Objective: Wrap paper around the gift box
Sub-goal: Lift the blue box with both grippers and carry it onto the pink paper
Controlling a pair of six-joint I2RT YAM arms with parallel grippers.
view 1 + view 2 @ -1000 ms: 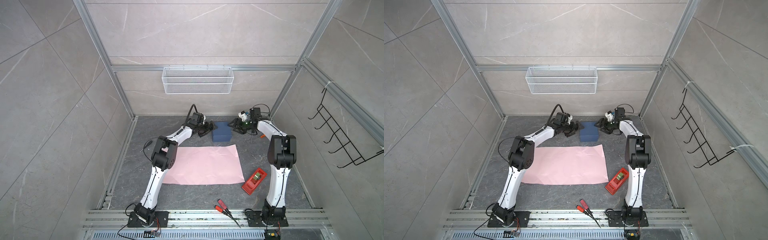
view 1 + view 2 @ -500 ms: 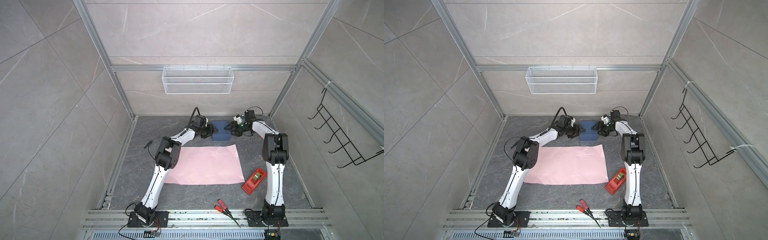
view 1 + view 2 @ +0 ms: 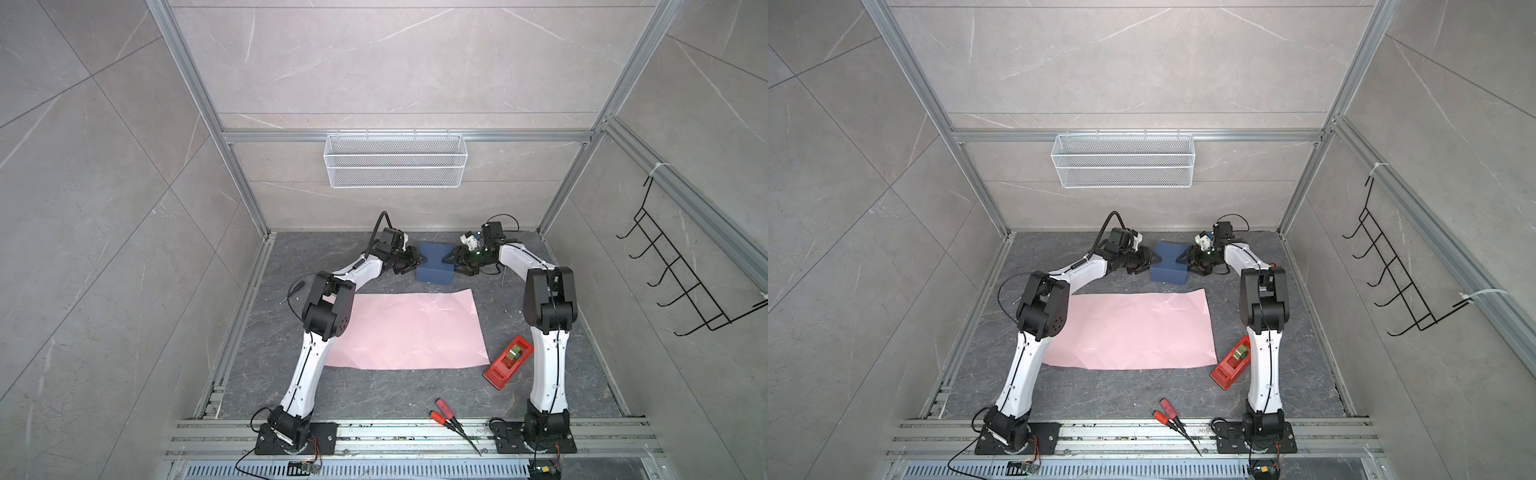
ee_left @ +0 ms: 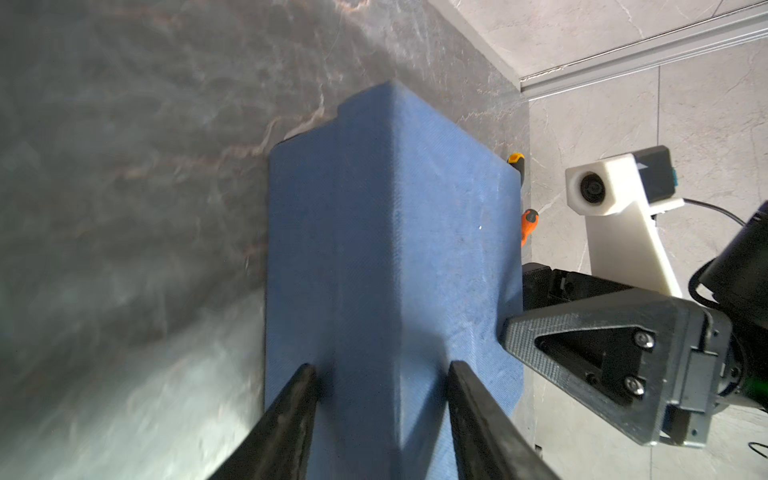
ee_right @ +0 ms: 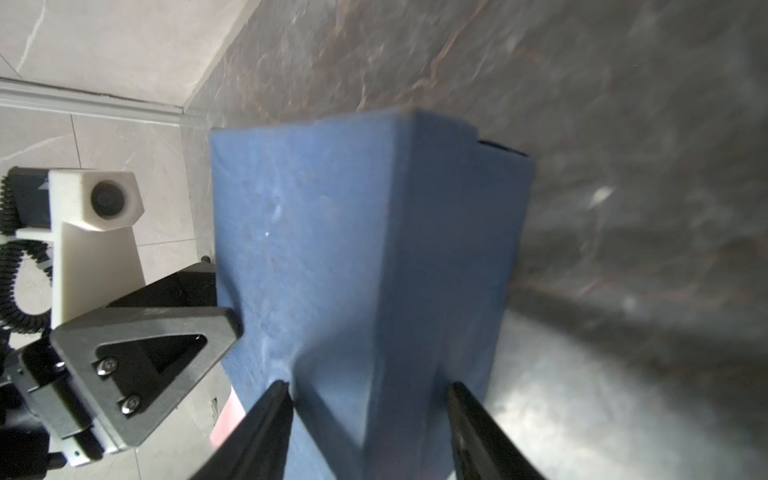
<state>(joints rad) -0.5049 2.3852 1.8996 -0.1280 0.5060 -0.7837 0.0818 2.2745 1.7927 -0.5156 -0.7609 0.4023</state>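
At the back of the surface, both grippers hold the gift box.
From opposite ends the left gripper and right gripper clamp the box, each with jaws about half apart and fingertips pressed against its walls. By the right gripper's fingers the cardboard is dented inward. Just in front, apart from the box, the paper lies flat, pink side up.
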